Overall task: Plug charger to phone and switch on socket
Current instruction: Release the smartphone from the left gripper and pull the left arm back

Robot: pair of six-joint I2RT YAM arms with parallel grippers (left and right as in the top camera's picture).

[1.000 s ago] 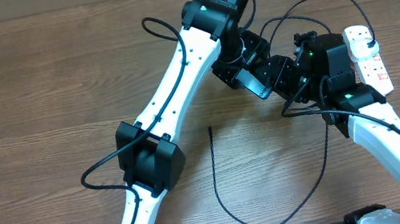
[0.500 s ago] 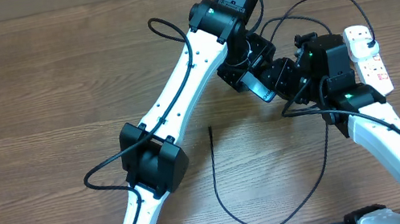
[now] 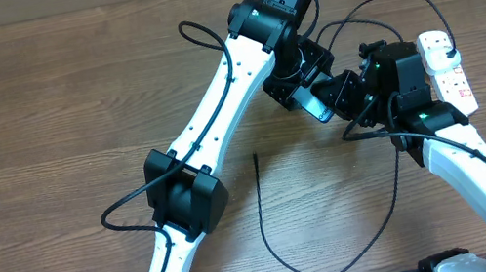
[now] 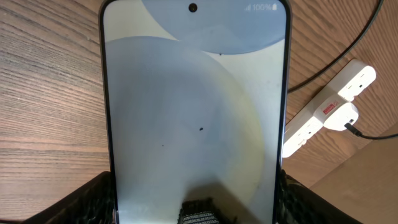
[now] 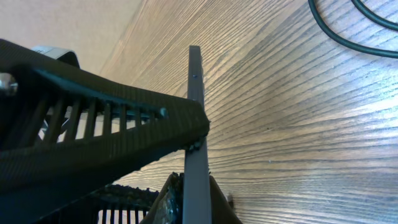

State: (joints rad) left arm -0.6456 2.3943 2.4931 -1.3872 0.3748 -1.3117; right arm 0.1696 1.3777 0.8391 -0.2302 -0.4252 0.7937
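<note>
We are holding phone [image 4: 194, 106] in left claw [image 4: 196, 202], right claw [image 5: 189, 205] touching its screen; uneven push risking phone slipping, dropping onto worktop [image 3: 41, 110].

From overhead the phone [image 3: 321, 105] shows only a sliver of lit screen — the rest lies under the left gripper [image 3: 313, 95] and right gripper [image 3: 346, 99]. The right arm [image 3: 464, 158] covers part of the socket [image 3: 456, 80] — and the charger [image 3: 261, 217] tip is too small to make out

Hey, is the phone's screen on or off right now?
On. The phone shows a lit wallpaper and a 100% battery reading.
</note>
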